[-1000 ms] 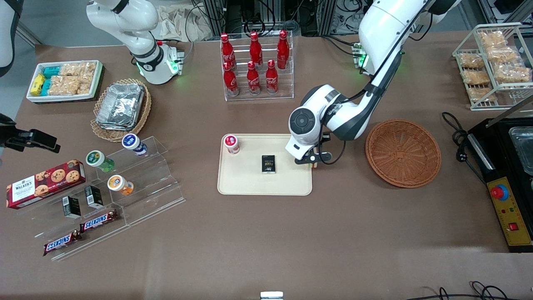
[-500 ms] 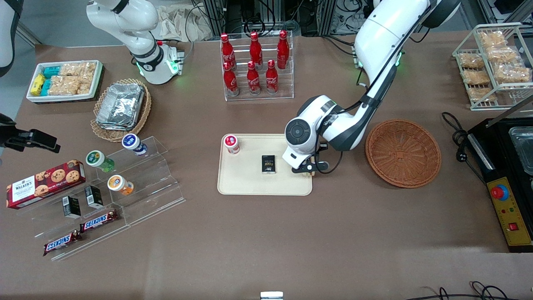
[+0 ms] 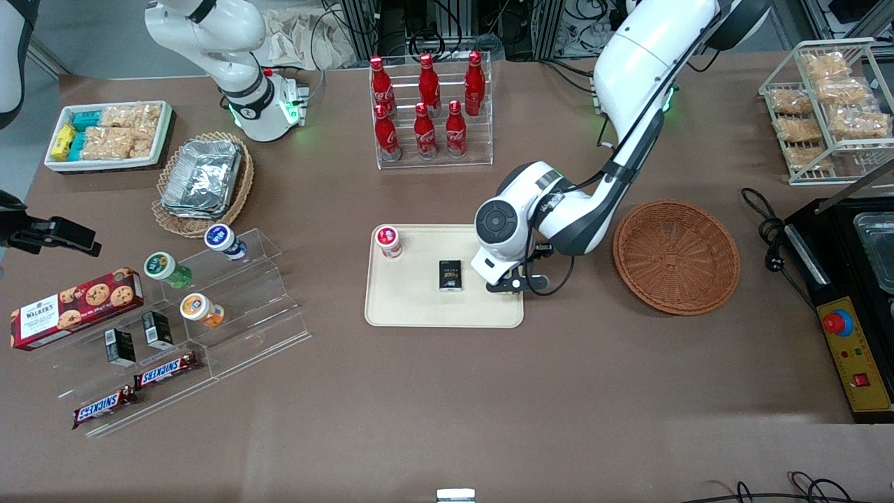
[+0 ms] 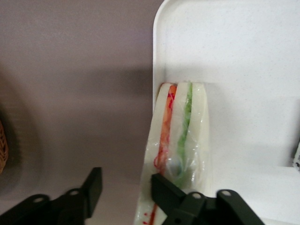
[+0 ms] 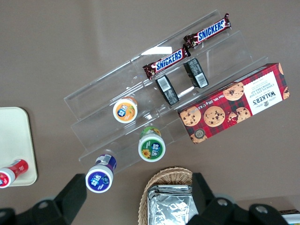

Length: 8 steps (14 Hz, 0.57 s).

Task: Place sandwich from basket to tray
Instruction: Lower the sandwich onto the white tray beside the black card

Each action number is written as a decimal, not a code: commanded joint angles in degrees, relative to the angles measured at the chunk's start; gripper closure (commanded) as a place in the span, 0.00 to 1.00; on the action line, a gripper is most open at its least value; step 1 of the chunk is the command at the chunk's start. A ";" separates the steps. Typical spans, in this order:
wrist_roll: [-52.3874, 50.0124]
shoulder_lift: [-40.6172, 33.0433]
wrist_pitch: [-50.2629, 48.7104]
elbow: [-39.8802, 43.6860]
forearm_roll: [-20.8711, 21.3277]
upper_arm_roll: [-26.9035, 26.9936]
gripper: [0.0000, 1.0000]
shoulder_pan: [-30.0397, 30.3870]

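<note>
The sandwich [image 4: 180,126], a white-bread wedge with orange-red and green layers, lies on the cream tray [image 4: 243,70] right at its rim on the basket side. My left gripper [image 4: 126,192] is open just above it. One finger [image 4: 166,187] overlaps the sandwich's edge, and the other finger [image 4: 92,187] hangs over bare table. In the front view the gripper [image 3: 513,283] sits low over the tray [image 3: 419,307] at the edge nearest the reddish-brown basket [image 3: 676,257], and the wrist hides the sandwich. The basket holds nothing.
On the tray stand a small red-capped cup [image 3: 388,242] and a black box [image 3: 450,274]. A rack of red bottles [image 3: 427,112] stands farther from the camera. An acrylic shelf of snacks [image 3: 209,307] and a foil-pack basket [image 3: 202,183] lie toward the parked arm's end.
The gripper has shifted from just off the tray's basket-side edge to over the middle of that edge, moving slightly nearer the black box. The basket stays as it was.
</note>
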 commanded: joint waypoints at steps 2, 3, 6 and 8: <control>0.16 0.68 -2.06 3.53 0.33 -0.02 0.00 -0.41; -0.36 0.32 -3.54 4.92 -0.02 -0.02 0.00 -0.32; -3.69 -0.03 -8.73 11.24 -0.90 -0.02 0.00 -0.06; -4.14 -2.04 -10.67 13.28 -2.47 0.07 0.00 0.73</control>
